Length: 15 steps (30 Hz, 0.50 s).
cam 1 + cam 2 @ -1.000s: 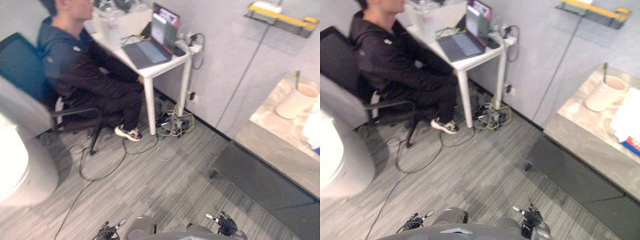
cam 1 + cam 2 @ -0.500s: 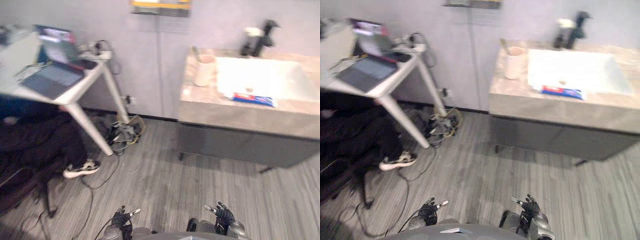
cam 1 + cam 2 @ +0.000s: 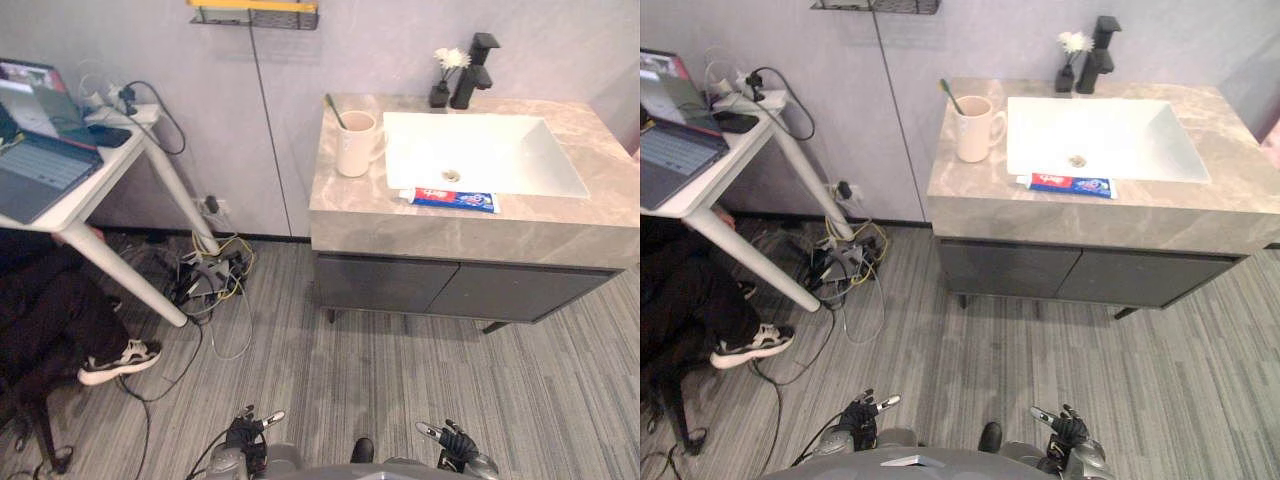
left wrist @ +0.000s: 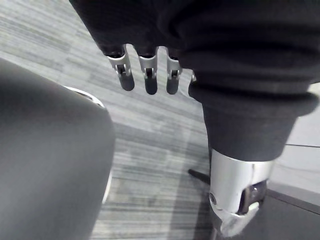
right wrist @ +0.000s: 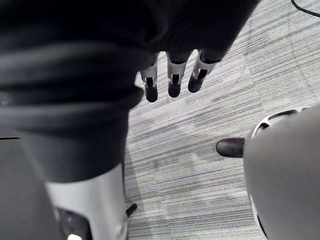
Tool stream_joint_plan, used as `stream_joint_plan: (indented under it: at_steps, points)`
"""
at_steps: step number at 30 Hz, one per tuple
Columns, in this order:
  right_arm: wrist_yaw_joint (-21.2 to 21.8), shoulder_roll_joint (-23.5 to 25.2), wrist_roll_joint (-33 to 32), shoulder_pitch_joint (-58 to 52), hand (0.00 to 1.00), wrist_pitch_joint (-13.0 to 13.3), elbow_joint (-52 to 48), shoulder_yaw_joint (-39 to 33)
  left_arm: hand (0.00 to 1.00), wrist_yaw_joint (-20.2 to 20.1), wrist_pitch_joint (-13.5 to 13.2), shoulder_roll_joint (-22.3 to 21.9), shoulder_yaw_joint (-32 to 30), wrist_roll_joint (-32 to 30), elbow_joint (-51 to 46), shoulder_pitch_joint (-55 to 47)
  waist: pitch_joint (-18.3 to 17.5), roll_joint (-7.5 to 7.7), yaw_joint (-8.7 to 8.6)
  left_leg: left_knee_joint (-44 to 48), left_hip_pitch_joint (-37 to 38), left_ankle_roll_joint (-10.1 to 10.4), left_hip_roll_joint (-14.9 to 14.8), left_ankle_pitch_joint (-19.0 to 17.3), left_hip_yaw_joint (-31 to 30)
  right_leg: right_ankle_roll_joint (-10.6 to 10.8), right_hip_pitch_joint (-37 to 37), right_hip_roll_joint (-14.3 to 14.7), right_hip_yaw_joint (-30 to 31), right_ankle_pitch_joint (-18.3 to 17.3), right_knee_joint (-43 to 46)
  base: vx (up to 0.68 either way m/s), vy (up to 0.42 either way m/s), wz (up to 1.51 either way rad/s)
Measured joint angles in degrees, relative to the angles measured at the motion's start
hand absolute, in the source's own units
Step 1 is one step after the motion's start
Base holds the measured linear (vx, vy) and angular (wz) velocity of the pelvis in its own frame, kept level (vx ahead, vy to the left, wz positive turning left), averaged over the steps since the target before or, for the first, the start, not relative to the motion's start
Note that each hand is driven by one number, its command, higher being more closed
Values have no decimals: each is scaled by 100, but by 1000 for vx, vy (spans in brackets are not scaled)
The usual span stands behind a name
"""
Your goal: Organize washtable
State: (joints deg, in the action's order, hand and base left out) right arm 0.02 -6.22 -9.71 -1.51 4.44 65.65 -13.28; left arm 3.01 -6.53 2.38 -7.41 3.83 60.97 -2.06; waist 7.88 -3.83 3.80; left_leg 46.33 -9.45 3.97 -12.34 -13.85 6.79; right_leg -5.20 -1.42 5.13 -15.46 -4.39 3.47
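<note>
A marble-topped washtable (image 3: 345,205) with a white sink (image 3: 480,150) stands ahead against the wall. On its left end a cream mug (image 3: 355,143) holds a toothbrush (image 3: 335,108). A toothpaste tube (image 3: 447,200) lies on the counter in front of the sink. A black tap (image 3: 472,72) and a small dark vase with white flowers (image 3: 443,78) stand behind the sink. My left hand (image 3: 244,438) and right hand (image 3: 455,444) hang low over the floor, far from the table, fingers straight and holding nothing.
A white desk (image 3: 75,195) with a laptop (image 3: 30,165) stands to the left, with a tangle of cables (image 3: 205,275) under it. A seated person's leg and shoe (image 3: 115,362) show at lower left. A wire shelf (image 3: 255,14) hangs on the wall.
The camera has swung right, from the person at the desk to the washtable, which now sits squarely ahead. Both hands stay low by my sides.
</note>
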Motion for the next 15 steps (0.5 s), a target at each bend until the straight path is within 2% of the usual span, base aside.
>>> stream_joint_plan:
  at_steps: [1,2,4,5,6,7,8,9,10,13,14,15]
  points:
    - [0,3,-33,-2,0,-1,0,9,0,-7,-4,-2,0,16,-29,-3,57,36,4,354,-159,23,23,70,-146,7,-24,-12,43,-55,71,-36,-4,-52]
    - [-1,1,-39,35,0,0,-3,4,0,-17,-5,3,-6,24,-42,6,81,16,-16,577,-375,40,191,-82,-397,-6,-83,-90,128,-157,161,-161,43,-32]
    - [2,5,-39,37,0,-5,13,-46,0,-25,-52,-8,-101,38,-102,26,142,67,14,131,-661,55,515,-255,-518,61,-188,-298,247,-247,194,-336,110,-26]
    - [6,8,-38,37,0,-5,16,-60,0,-28,-57,-5,-173,38,-151,21,174,81,38,-642,-789,89,704,-229,-541,134,-248,-446,302,-296,183,-410,163,-28]
    - [9,4,-37,21,0,-6,16,-61,0,-21,-57,11,-235,35,-154,-10,173,52,84,-1776,-769,155,767,4,-528,226,-284,-523,358,-348,119,-186,136,-31]
    - [10,-7,-36,1,0,-1,10,-61,0,-18,-54,21,-250,35,-151,-50,146,16,113,-2371,-724,162,756,203,-509,269,-303,-523,378,-373,79,156,97,-35]
    - [9,-27,-35,-21,0,1,11,-62,0,-19,-44,43,-300,32,-131,-109,121,-35,160,-2914,-728,90,688,529,-486,346,-351,-500,433,-408,40,484,100,-40]
    - [7,-17,-35,-24,0,-4,10,-67,0,-18,-12,90,-421,23,8,-253,109,-3,169,-3051,-614,-116,733,1082,-490,552,-472,-546,565,-522,6,429,120,-40]
    - [7,-2,-35,-16,0,-3,10,-71,0,-21,13,98,-483,28,66,-324,84,17,165,-3054,-589,-232,770,1256,-473,611,-491,-580,634,-566,20,451,126,-34]
    - [58,150,-26,-28,0,-11,36,-87,0,-24,83,263,-627,31,328,-466,-88,439,189,-2853,-526,-477,1119,909,-142,847,-459,-1052,798,-752,332,514,101,-15]
    - [70,158,-26,5,0,-7,32,-87,0,-25,98,273,-627,31,367,-462,-96,450,206,-2879,-437,-511,1152,859,-83,854,-431,-1103,882,-748,469,444,88,-42]
    - [125,153,-22,101,0,0,23,-86,0,-25,127,256,-615,24,406,-464,-119,401,222,-3062,-134,-586,1191,772,75,890,-180,-1177,1060,-765,1218,318,64,-42]
